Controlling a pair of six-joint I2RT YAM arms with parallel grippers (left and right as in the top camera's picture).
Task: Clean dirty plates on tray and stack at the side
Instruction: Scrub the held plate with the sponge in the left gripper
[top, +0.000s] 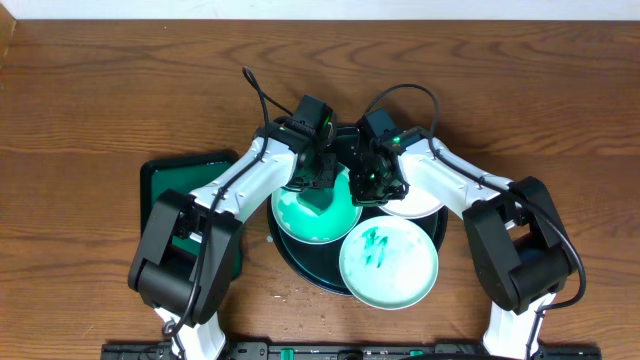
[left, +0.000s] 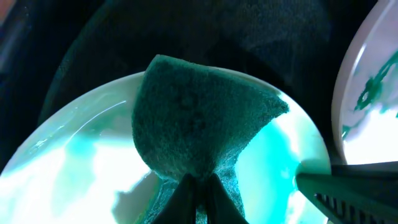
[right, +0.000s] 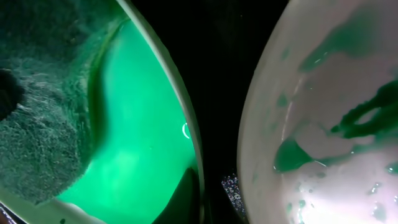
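Three white plates lie on the round black tray (top: 300, 268). The left plate (top: 298, 218) is tinted green, and a dark green sponge (top: 322, 203) presses on it. My left gripper (top: 320, 188) is shut on that sponge (left: 199, 118), over the wet plate (left: 74, 162); its tips (left: 198, 202) pinch the sponge's lower end. My right gripper (top: 368, 188) is shut on the same plate's right rim (right: 180, 118), one finger (right: 183, 199) inside it. A plate with teal scribbles (top: 388, 262) sits at the front, also seen close up (right: 323, 124). The third plate (top: 415, 203) is partly under the right arm.
A rectangular green tray (top: 170, 185) lies left of the round tray, half hidden by the left arm. Both arms cross over the middle of the brown wooden table (top: 100, 80). The right gripper's finger (left: 354, 186) shows at the plate's rim in the left wrist view.
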